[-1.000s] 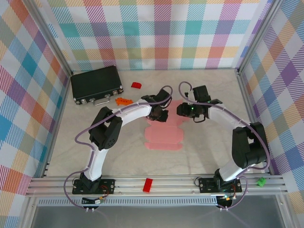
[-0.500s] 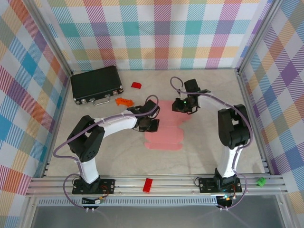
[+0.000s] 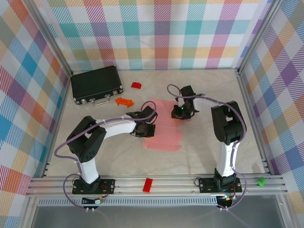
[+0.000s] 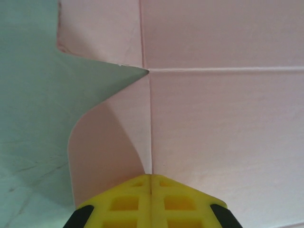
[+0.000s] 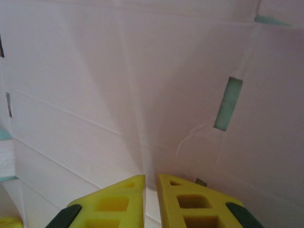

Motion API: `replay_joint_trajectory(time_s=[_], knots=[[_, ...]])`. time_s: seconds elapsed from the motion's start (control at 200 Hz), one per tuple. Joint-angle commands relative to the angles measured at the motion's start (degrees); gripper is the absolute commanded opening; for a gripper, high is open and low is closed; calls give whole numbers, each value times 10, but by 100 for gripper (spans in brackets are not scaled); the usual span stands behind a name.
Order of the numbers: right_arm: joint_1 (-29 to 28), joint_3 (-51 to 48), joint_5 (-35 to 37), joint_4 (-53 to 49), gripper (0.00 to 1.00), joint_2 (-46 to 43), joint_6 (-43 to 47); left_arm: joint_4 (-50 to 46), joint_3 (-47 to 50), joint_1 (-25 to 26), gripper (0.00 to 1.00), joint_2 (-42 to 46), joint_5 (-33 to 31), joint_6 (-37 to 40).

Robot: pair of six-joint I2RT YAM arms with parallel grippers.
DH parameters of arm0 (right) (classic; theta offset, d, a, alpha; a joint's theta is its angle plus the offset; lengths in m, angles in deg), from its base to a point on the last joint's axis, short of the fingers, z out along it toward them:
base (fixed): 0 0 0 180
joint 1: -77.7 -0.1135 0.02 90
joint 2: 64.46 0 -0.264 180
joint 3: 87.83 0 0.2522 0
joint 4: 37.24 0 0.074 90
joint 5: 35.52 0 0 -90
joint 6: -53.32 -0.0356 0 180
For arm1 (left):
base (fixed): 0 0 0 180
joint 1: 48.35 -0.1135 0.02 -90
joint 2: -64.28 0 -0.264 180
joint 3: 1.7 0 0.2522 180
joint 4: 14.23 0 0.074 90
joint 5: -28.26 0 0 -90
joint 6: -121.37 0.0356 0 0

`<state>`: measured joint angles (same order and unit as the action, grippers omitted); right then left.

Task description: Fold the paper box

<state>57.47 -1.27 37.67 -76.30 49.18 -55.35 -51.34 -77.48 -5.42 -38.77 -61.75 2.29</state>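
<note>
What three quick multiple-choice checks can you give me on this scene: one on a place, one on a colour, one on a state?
1. Where is the black case?
A. far left corner of the table
B. near right corner
C. dead centre

2. What colour is the paper box?
A. white
B. green
C. pale pink

3. How is the left gripper?
A. wide open
B. shut
C. holding a red block

Answers:
1 A: in the top view it lies by the far left walls.
2 C: the flat sheet reads pale pink.
3 B: in the left wrist view its yellow fingers meet with no gap.
</note>
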Motion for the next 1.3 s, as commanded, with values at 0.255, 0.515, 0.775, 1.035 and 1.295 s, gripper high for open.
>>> replay_joint_trajectory(time_s=[0.255, 0.515, 0.775, 1.035, 1.295], knots=[[-13, -90, 19, 12, 19, -65, -39, -14, -7, -33, 0, -9, -54, 29], [-19, -65, 32, -4, 24, -130, -25, -31, -58, -43, 0, 11, -51, 47], [20, 55, 59, -69, 36, -96, 79, -3, -70, -41, 0, 30, 23, 50], [72, 168, 6, -113, 52, 4, 198, 43, -43, -36, 0, 19, 68, 14], [78, 265, -11, -181, 61, 97, 289, 66, -52, -33, 0, -18, 89, 11]])
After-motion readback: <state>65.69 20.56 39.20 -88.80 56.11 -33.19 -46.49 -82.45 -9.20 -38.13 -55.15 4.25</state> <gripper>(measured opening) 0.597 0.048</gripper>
